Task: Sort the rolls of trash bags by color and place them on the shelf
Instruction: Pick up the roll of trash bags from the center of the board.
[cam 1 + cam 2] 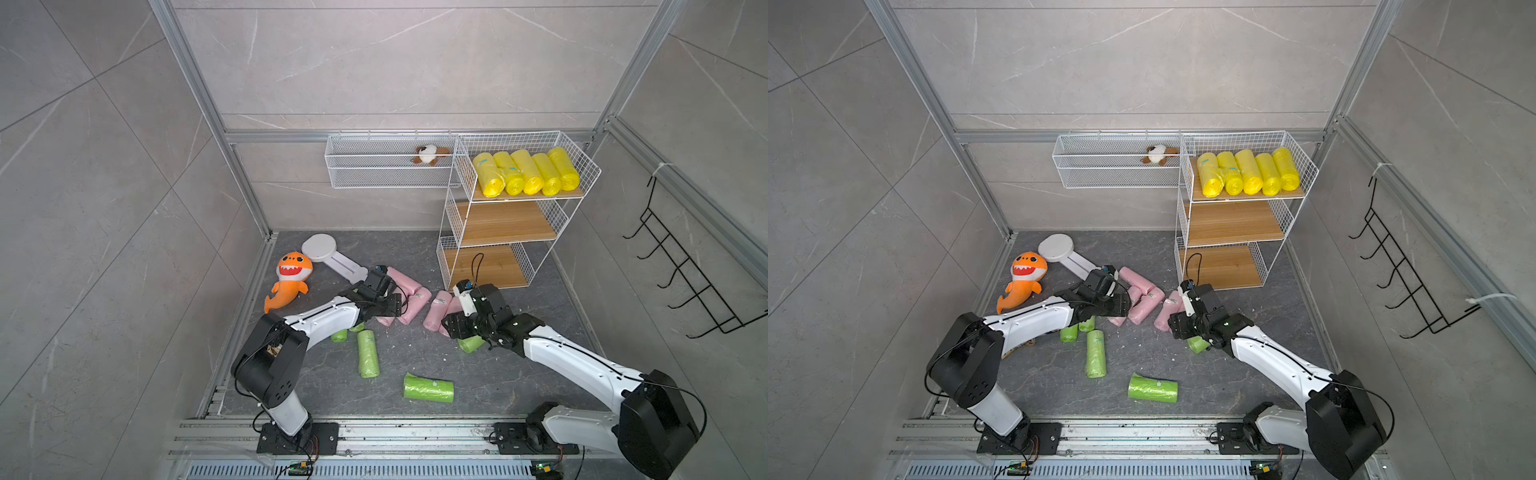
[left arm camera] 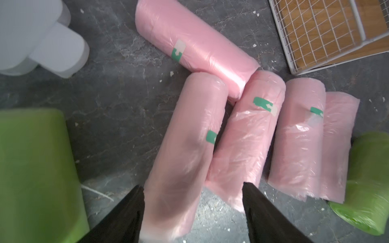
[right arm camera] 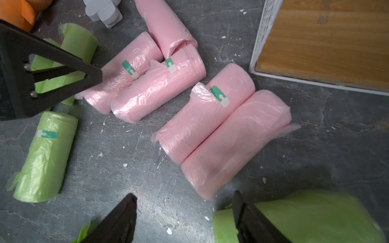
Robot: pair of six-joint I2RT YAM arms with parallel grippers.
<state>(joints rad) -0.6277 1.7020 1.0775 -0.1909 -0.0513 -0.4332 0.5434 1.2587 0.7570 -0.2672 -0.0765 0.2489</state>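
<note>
Five yellow rolls (image 1: 525, 172) lie side by side on the top tier of the shelf (image 1: 503, 224); its two lower boards are bare. Several pink rolls lie clustered on the dark floor in front of the shelf. My left gripper (image 2: 192, 187) is open above the pink rolls (image 2: 185, 147), touching none. My right gripper (image 3: 185, 195) is open over bare floor, just short of another pink roll (image 3: 235, 143). A green roll (image 3: 305, 218) lies below one of its fingers. More green rolls (image 1: 368, 353) (image 1: 428, 387) lie nearer the arm bases.
An orange shark plush (image 1: 291, 278) and a white round-headed stand (image 1: 328, 251) lie at the floor's far left. A long white wire basket (image 1: 390, 166) holding a small plush (image 1: 430, 154) hangs on the back wall. A black hook rack (image 1: 685, 282) hangs on the right wall.
</note>
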